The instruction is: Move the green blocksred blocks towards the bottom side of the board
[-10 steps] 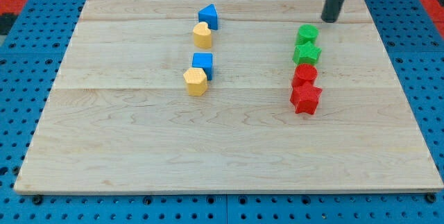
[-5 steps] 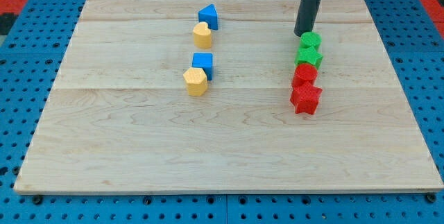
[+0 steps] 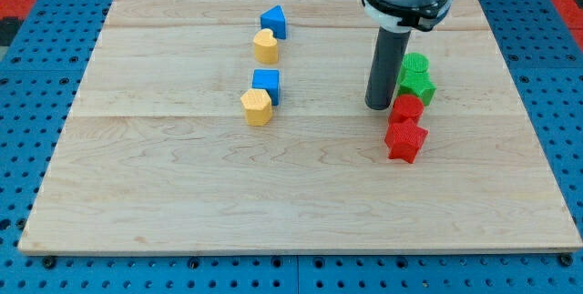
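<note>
Four blocks stand in a short column right of the board's centre. A green block (image 3: pixel 415 64) is at the top, with a green star-like block (image 3: pixel 418 86) just below it. A red block (image 3: pixel 407 107) follows, then a red star-like block (image 3: pixel 404 139) at the bottom. My tip (image 3: pixel 378 106) rests on the board just left of the column, beside the upper red block and close to or touching it. The rod rises past the left side of the green blocks.
Left of centre, a blue block (image 3: pixel 273 22) sits above a yellow block (image 3: pixel 266 46). Lower down, a blue cube (image 3: pixel 267 83) touches a yellow block (image 3: pixel 258 106). The wooden board (image 3: pixel 182 203) lies on a blue pegboard surface.
My tip has moved from above the green blocks down to the column's left side. The green blocks have shifted slightly right and down, and the red blocks a little too.
</note>
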